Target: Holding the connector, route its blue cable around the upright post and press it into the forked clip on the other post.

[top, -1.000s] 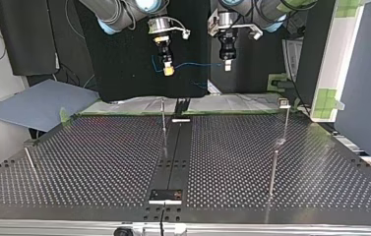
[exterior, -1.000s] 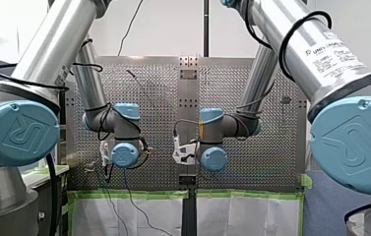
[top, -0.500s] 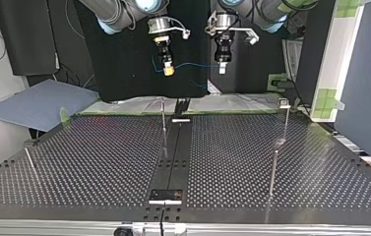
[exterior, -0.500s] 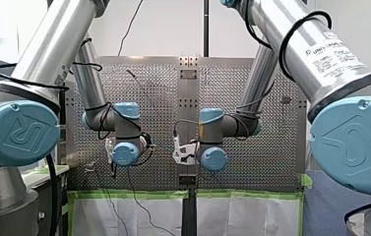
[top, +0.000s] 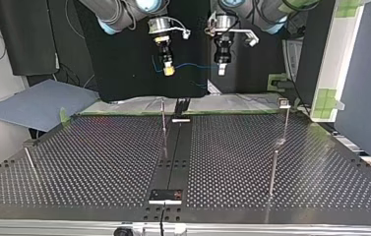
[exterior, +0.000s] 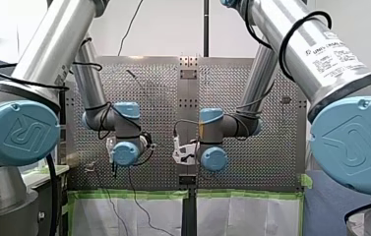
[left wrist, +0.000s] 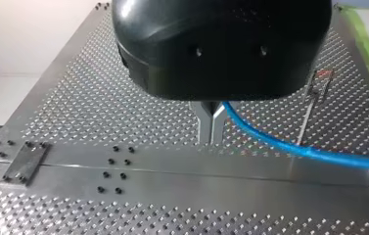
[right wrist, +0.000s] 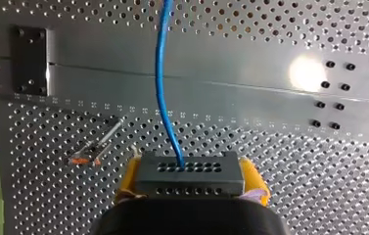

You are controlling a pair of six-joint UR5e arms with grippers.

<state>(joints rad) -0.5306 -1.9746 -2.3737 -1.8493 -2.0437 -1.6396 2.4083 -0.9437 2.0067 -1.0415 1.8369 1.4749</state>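
A dark grey connector [right wrist: 189, 170] sits between the yellow pads of my right gripper [right wrist: 190, 190], which is shut on it. The blue cable [right wrist: 161, 83] rises out of the connector. In the top view it hangs in the air from my right gripper [top: 168, 69] across to my left gripper [top: 221, 70]. In the left wrist view my left gripper [left wrist: 211, 139] has its metal fingers pressed together, and the blue cable [left wrist: 289, 149] leaves them sideways. Both grippers hang high over the perforated table [top: 99, 162]. A thin upright post [top: 164, 123] stands below them. Another post carries a forked clip [top: 284, 103].
A further post [top: 273, 169] stands near the clip post, and a short leaning pin [top: 29, 162] sits at the top view's left edge. A flat metal strip [top: 175, 157] with a small plate [top: 165, 195] runs down the table's middle. Green tape [exterior: 129, 194] lines one table edge.
My left gripper shifted a little toward my right gripper and its wrist turned. My right gripper with the connector stayed where it was.
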